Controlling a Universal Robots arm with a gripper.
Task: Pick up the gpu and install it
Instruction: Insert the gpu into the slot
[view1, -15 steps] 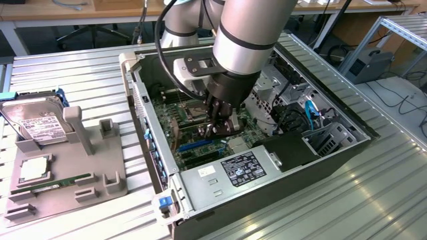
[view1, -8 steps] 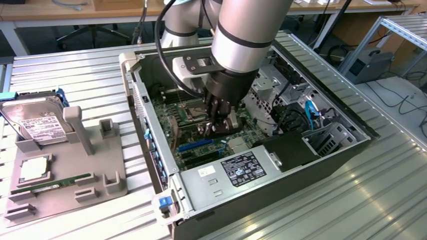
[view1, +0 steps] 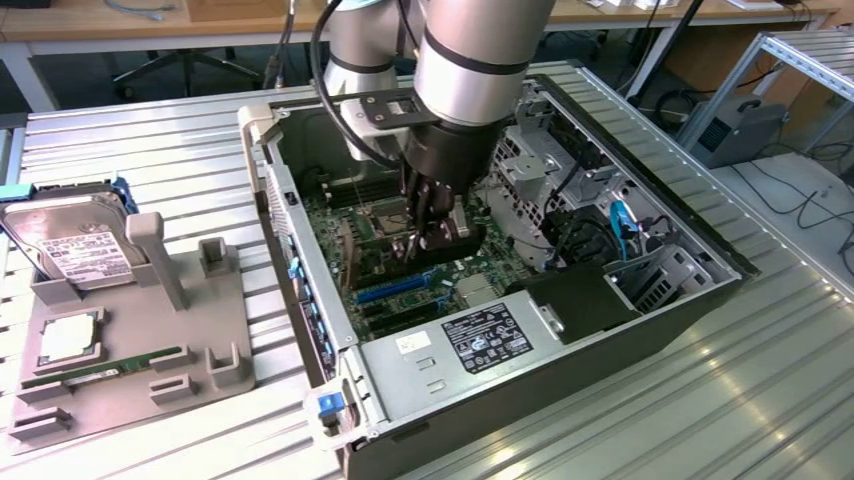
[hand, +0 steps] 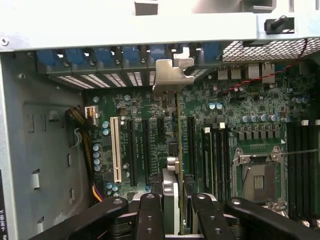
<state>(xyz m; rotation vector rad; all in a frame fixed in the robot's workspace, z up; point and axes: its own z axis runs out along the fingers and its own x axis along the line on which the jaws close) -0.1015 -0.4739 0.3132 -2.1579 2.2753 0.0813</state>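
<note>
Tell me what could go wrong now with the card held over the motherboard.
1. The card, clamped edge-on in the tool, may miss its slot and scrape nearby motherboard parts.
2. Its silver bracket sits close to the case's rear wall and could snag there.

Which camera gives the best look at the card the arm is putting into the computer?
The wrist view: the gpu runs edge-on from the tool to its silver bracket at the case's rear slots, above the motherboard. In the exterior view the gpu is mostly hidden by the tool.
</note>
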